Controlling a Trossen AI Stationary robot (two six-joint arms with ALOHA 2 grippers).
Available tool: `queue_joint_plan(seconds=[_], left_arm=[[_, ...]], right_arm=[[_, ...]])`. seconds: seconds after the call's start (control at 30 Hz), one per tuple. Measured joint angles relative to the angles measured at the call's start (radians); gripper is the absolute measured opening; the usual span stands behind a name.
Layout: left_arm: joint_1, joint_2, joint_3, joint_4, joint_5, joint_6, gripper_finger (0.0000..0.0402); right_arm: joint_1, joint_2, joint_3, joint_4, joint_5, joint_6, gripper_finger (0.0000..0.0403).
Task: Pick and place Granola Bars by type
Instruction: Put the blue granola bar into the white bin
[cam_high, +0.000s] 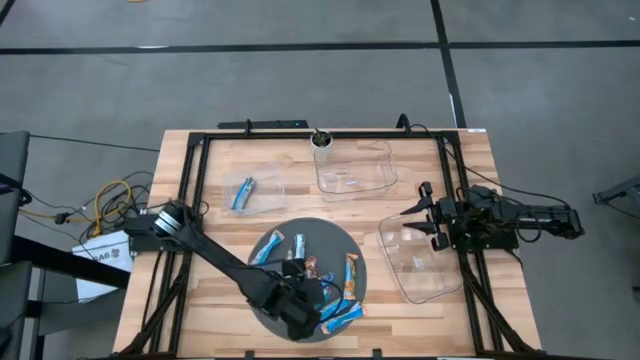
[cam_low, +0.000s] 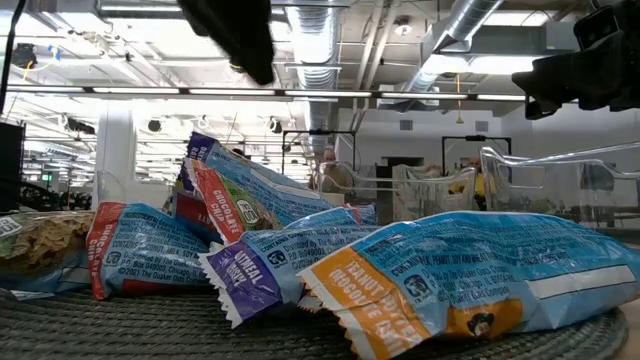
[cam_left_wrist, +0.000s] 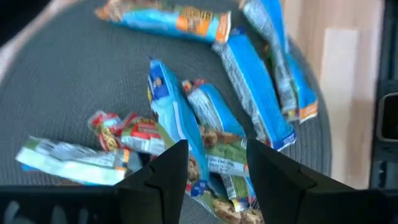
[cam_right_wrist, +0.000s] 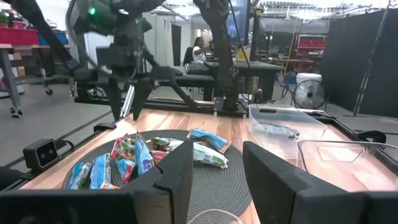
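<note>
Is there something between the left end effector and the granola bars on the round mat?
Nothing visible. The left end effector is open, directly above the granola bars heaped on the grey mat, with only air between them.

You are looking at two matte black, boxy-jointed arms. The left black arm (cam_high: 215, 258) is a long, slim link that thickens into chunkier housings at both ends. The right black arm (cam_high: 520, 220) is built from blocky stacked segments with a dark cable trailing off its base. Each black two-finger gripper, left (cam_left_wrist: 211, 180) and right (cam_right_wrist: 214, 180), shows thick, angular, wedge-shaped plastic fingers (cam_left_wrist: 163, 180) with flat bevelled faces.
</note>
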Motion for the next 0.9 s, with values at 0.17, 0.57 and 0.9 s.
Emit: queue_joint_plan(seconds=[0.17,0.57,0.9], left_arm=[[0.025,0.049,0.012,-0.003,0.020,-0.010,0.0157],[0.083,0.101,0.008,-0.023,0.070,0.011,0.0157],[0.096,0.116,-0.003,-0.025,0.069,0.015,0.0157]], right_arm=[[0.000,0.000,0.000,0.000,0.000,0.000,0.0133],[0.000,0.000,0.000,0.000,0.000,0.000,0.0134],[0.000,0.000,0.000,0.000,0.000,0.000,0.0134]])
